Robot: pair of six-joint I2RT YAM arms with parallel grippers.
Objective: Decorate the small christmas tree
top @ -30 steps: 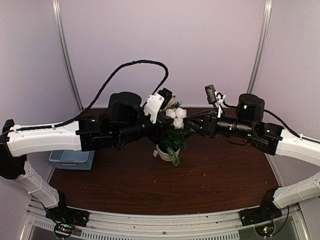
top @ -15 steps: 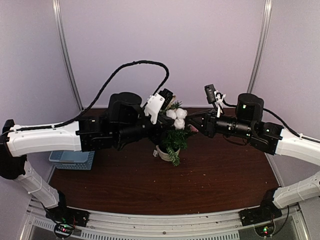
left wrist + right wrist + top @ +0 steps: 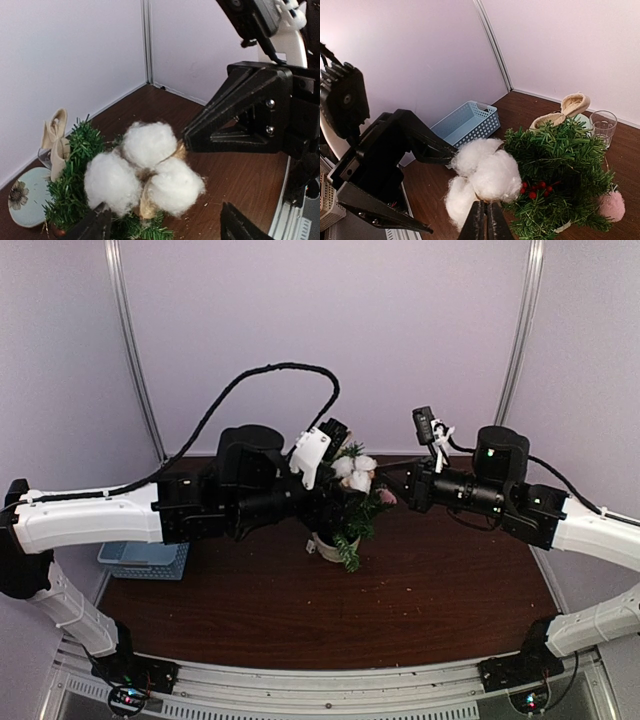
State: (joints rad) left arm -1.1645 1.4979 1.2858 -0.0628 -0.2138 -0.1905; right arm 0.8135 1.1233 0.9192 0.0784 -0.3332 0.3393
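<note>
The small christmas tree (image 3: 352, 522) stands in its off-white pot (image 3: 322, 546) at mid-table, with red berries (image 3: 537, 189) and a pink pompom (image 3: 612, 205) on it. A white cotton boll (image 3: 485, 174) of three puffs hangs at the tree's top edge (image 3: 356, 471). My right gripper (image 3: 485, 221) is shut on the boll's tan base from the right. My left gripper (image 3: 167, 229) is open, one finger on each side of the cotton boll (image 3: 146, 171) and apart from it. The right gripper's black body (image 3: 235, 125) points in from the right.
A light blue perforated basket (image 3: 468, 121) sits at the left table edge (image 3: 145, 558). Behind the tree stand a clear glass cup (image 3: 603, 125), a cream fabric bow (image 3: 568, 106) and a pale plate with a flower (image 3: 22, 199). White walls close the back.
The left gripper has opened and let go of the cotton boll. The right gripper's jaws have closed on the boll's base. The boll has stayed at the treetop.
</note>
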